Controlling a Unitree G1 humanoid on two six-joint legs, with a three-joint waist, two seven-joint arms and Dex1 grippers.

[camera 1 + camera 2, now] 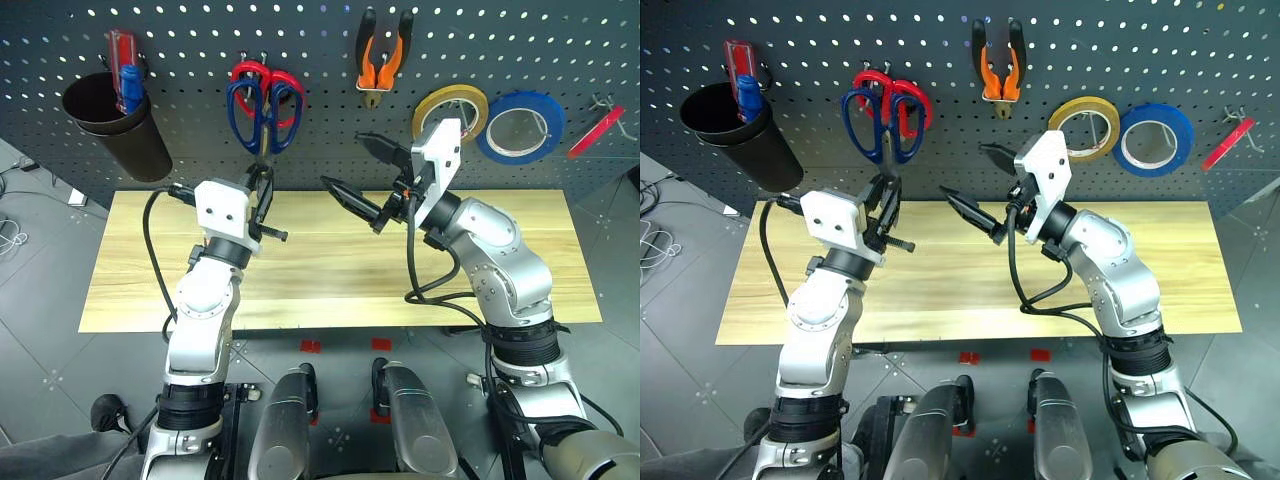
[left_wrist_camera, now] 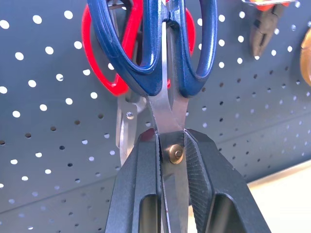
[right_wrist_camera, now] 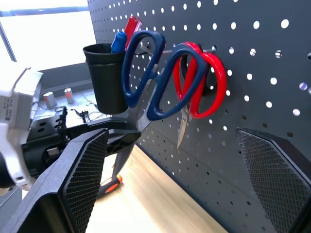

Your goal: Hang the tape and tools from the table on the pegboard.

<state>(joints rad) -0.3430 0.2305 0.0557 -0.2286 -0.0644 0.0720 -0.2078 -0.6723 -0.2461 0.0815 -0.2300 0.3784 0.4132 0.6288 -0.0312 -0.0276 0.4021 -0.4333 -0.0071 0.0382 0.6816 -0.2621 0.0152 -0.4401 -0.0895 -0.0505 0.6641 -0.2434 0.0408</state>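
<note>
On the pegboard [image 1: 330, 130] hang two pairs of scissors, overlapping: the red-handled scissors [image 1: 268, 82] behind, the blue-handled scissors [image 1: 262, 118] in front, their blades pointing down to 6 o'clock. The left gripper [image 2: 172, 160] has its jaws pressed together on the blue pair's blades at the pivot screw, the handles up against the board. From the right wrist view the blue loops sit near a metal hook, though whether they are actually over it is hard to make out — the red handles crowd that spot.

The right gripper [image 1: 355, 175] hovers at 3 o'clock of the scissors, jaws spread wide and holding nothing.

Further along the board, counted: one pair of orange-handled pliers [image 1: 382, 55] at 12 o'clock of the right gripper, one yellow tape ring [image 1: 452, 108] partly covered by the robot's white wrist housing, one blue tape roll [image 1: 520, 127] beside it, one red tool [image 1: 596, 132] at the far right. A black cup [image 1: 115, 125] at the left holds red and blue items, only their tops showing.

The tabletop [image 1: 330, 275] lies below the board.
</note>
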